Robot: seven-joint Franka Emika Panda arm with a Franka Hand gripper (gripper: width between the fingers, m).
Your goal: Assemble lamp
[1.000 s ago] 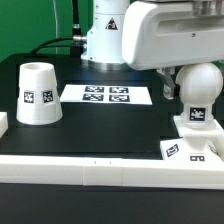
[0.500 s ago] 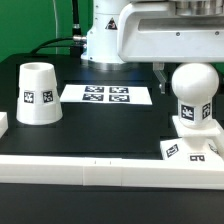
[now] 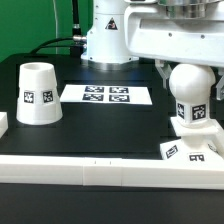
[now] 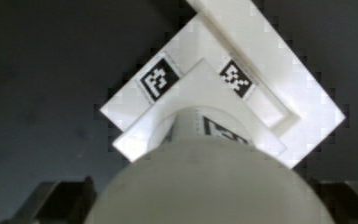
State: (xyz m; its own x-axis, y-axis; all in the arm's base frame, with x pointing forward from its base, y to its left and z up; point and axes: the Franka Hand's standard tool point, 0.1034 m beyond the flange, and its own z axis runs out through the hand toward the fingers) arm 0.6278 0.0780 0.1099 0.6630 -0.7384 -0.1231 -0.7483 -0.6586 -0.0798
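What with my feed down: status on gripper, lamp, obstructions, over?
Gripper closed on bulb, fingers flanking bulb's top. Bulb upright on base. Shade stands apart, exterior view's left, not fitted. Nothing seen blocking.

1. I see a black table (image 3: 100, 125) filling the middle of the exterior view.
2. At the left, the white shade (image 3: 37, 93) stands on it, wide end down.
3. Upper centre: the marker board (image 3: 107, 95) (lying flat).
4. Lower right: the lamp's base (image 3: 200, 152).
5. A white rail (image 3: 90, 167) runs along the table's bottom edge.
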